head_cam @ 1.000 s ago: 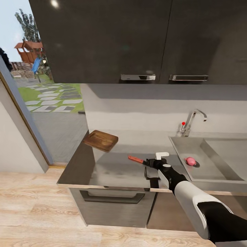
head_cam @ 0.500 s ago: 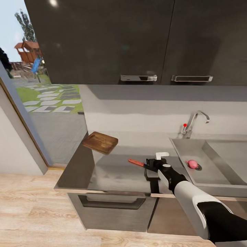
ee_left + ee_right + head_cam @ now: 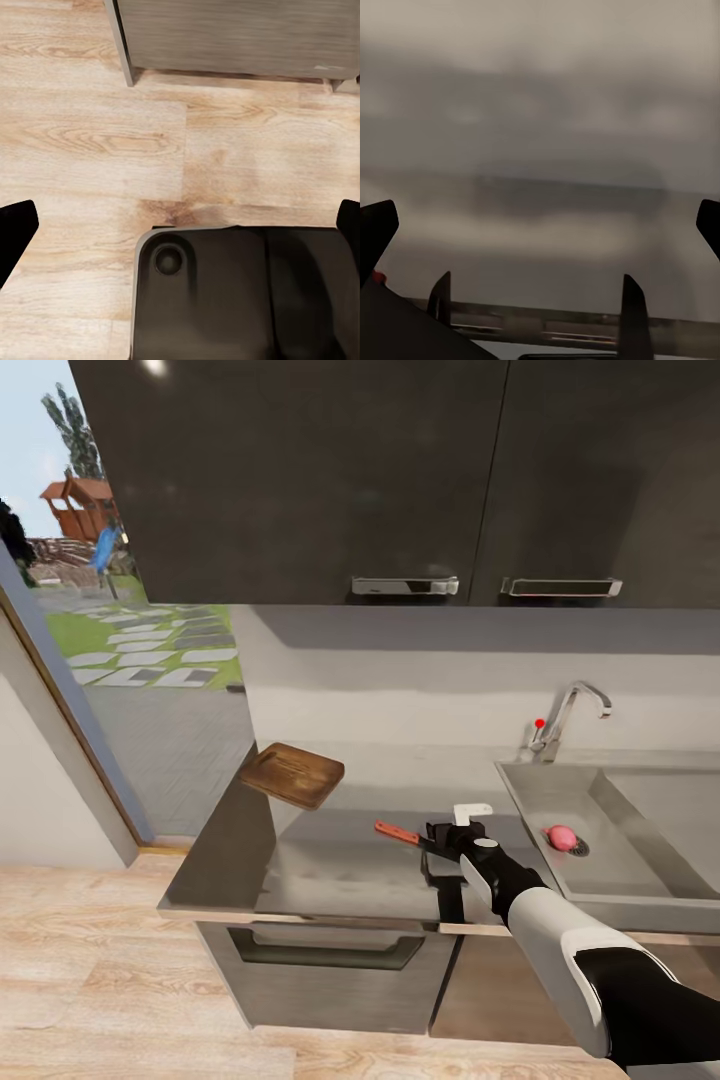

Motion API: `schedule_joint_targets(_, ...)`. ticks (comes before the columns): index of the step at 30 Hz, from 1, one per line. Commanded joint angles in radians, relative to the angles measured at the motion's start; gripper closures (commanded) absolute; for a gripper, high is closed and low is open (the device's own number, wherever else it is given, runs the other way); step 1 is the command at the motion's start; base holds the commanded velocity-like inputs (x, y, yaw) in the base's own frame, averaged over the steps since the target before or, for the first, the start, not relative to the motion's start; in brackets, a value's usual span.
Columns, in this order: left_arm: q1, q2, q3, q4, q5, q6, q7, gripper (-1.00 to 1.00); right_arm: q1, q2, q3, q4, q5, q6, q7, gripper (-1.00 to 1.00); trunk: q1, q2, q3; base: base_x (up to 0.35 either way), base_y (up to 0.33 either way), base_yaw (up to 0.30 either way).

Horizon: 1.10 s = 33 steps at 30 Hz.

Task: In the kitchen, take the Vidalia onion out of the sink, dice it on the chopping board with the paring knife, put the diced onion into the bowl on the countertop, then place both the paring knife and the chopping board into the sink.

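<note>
Beside the sink (image 3: 610, 830), the right gripper (image 3: 447, 834) has barely shifted, hovering by the paring knife (image 3: 398, 831), fingers seemingly apart; pickup remains pending. Inside the sink lies the Vidalia onion (image 3: 559, 837); the chopping board (image 3: 293, 774) sits far off.

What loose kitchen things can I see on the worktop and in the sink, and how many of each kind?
Chopping board: 1, on the countertop
Paring knife: 1, on the countertop
Vidalia onion: 1, in the sink
Total: 3
</note>
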Motion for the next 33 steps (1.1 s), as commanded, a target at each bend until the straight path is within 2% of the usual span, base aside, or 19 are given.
schedule_joint_targets(1, 0.000, 0.000, 0.000, -0.001, 0.002, -0.001, 0.000, -1.00, -0.001, 0.000, 0.006, -0.001, 0.000, 0.004, -0.005, -1.00, 0.001, -0.002, -0.003, 0.000, 0.000, 0.000)
schedule_joint_targets(33, 0.000, 0.000, 0.000, 0.001, 0.002, -0.001, 0.000, -1.00, -0.001, 0.000, 0.006, -0.001, 0.000, 0.004, -0.005, -1.00, 0.001, -0.002, -0.023, 0.000, 0.000, 0.000)
